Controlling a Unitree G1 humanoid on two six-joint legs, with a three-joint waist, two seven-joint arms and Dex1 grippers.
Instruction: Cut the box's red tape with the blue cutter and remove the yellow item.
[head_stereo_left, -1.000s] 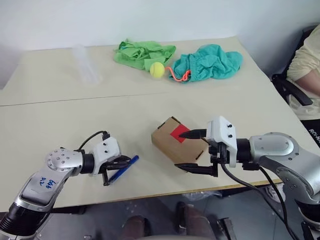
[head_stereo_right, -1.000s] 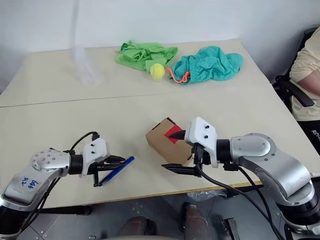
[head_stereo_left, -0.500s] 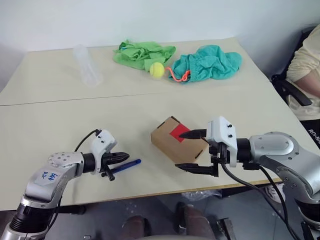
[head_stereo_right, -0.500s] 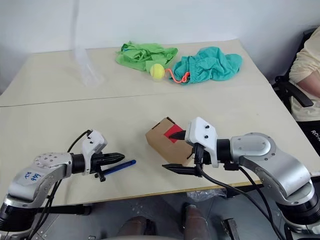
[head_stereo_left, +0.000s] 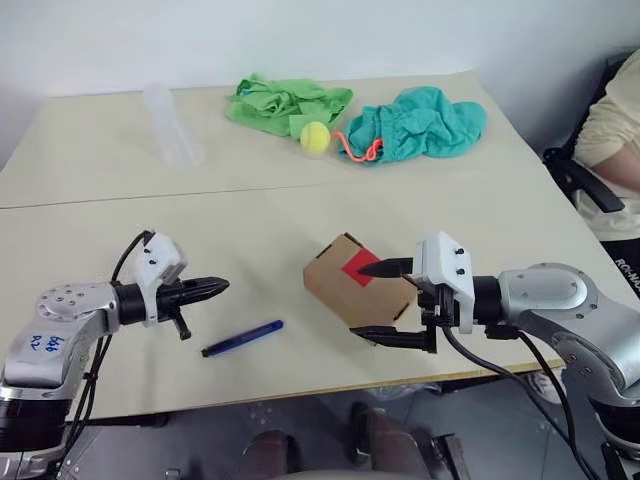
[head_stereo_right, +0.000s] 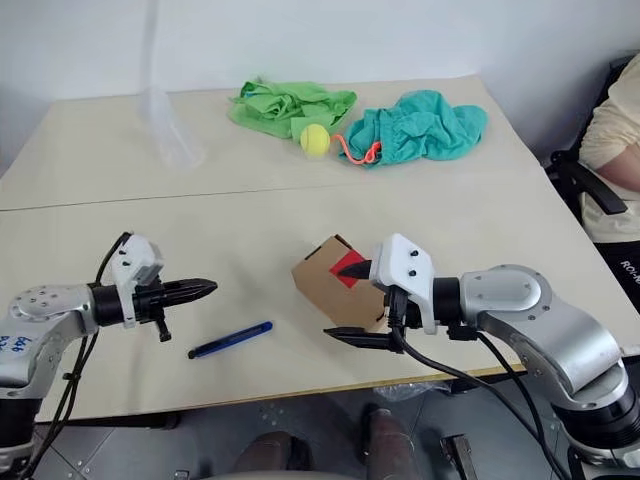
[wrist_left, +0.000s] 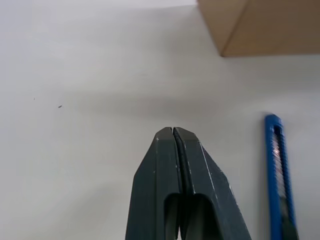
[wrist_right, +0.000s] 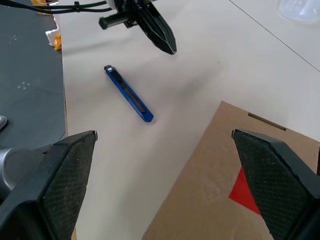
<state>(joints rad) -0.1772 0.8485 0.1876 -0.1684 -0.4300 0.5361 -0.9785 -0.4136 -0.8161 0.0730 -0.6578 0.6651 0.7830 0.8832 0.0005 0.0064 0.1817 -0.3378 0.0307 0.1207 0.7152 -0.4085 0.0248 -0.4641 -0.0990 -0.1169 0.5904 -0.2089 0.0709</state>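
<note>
The brown box (head_stereo_left: 340, 288) sits near the table's front edge, with the red tape (head_stereo_left: 357, 266) on its top face. My right gripper (head_stereo_left: 361, 301) is open and straddles the box's near corner, one finger over the tape and the other low in front. The blue cutter (head_stereo_left: 242, 338) lies loose on the table left of the box. My left gripper (head_stereo_left: 222, 285) is shut and empty, hovering left of the cutter and above it, pointing toward the box. The right wrist view has the cutter (wrist_right: 128, 93) and the tape (wrist_right: 246, 187). The yellow item is in view at the back.
A green cloth (head_stereo_left: 285, 103), a tennis ball (head_stereo_left: 315, 137) and a teal cloth (head_stereo_left: 425, 122) with an orange cord (head_stereo_left: 356, 150) lie at the back. A clear plastic cup (head_stereo_left: 170, 128) lies at the back left. A person's arm (head_stereo_left: 615, 125) is at the right edge.
My left gripper pulled away from the blue cutter, moving left and upward. The cutter stays flat on the table. The right gripper and the box have not moved.
</note>
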